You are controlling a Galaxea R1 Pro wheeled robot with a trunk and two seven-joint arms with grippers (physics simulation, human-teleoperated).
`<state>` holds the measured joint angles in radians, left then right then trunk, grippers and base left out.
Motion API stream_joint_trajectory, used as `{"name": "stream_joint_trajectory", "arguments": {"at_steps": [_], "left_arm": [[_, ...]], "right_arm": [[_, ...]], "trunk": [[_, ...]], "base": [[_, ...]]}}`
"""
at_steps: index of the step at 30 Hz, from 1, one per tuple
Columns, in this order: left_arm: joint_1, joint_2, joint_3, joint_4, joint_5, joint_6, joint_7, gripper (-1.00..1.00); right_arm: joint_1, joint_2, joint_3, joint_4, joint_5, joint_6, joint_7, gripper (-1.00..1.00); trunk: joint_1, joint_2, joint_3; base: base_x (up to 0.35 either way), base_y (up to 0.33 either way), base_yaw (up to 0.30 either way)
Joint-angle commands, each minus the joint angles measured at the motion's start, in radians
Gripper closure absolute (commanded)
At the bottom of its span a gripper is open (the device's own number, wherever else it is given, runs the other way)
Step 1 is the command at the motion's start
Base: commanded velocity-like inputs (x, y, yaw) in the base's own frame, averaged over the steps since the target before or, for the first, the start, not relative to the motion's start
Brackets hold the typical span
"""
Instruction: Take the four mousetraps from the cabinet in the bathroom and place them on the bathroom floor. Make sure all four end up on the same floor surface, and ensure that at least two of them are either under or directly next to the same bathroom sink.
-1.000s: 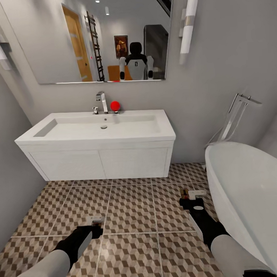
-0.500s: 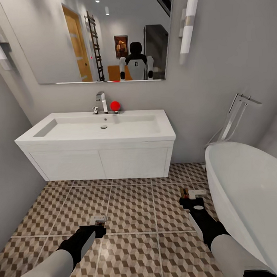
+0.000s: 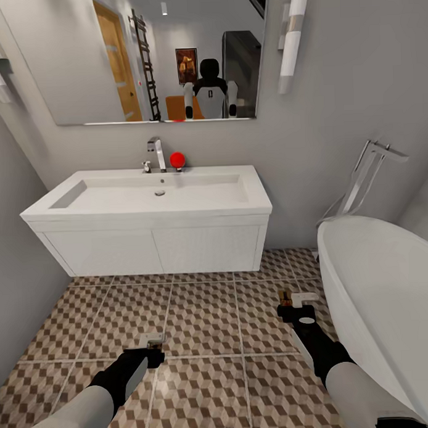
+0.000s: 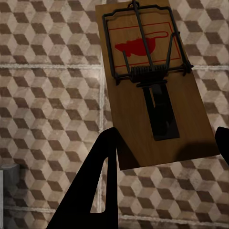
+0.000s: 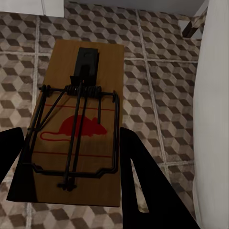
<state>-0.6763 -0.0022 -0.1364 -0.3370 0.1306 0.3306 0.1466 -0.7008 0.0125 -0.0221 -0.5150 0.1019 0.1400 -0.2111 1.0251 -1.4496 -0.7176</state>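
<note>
Traps [image 4: 155,86] [image 5: 78,129] clamped in my left gripper [image 3: 152,347] and right gripper [image 3: 296,310], both over the floor [image 3: 205,313] facing the sink [image 3: 149,201].

Mousetraps [image 4: 152,90]: matt tan wood, dark wire (red print); bathroom floor [image 3: 205,313]: smooth patterned tile.

Sink [image 3: 145,201] left of bathtub [image 3: 389,294]
</note>
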Motion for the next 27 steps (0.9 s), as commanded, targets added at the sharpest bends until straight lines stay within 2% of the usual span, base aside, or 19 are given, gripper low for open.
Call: {"name": "stream_joint_trajectory", "arguments": {"at_steps": [1, 10, 27], "left_arm": [[0.000, 0.001, -0.008, -0.002, 0.009, 0.005, 0.007, 1.00], [0.000, 0.001, -0.008, -0.002, 0.009, 0.005, 0.007, 1.00], [0.000, 0.001, -0.008, -0.002, 0.009, 0.004, 0.007, 1.00]], "right_arm": [[0.000, 0.001, -0.002, -0.002, 0.009, 0.007, 0.000, 1.00], [0.000, 0.001, -0.002, -0.002, 0.009, 0.007, 0.000, 1.00], [0.000, 0.000, -0.002, 0.000, 0.010, 0.006, 0.001, 1.00]], "trunk": [[0.000, 0.000, -0.002], [0.000, 0.000, -0.015], [0.000, 0.000, -0.017]], "base": [[0.000, 0.000, 0.000], [0.000, 0.000, 0.000], [0.000, 0.000, 0.000]]}}
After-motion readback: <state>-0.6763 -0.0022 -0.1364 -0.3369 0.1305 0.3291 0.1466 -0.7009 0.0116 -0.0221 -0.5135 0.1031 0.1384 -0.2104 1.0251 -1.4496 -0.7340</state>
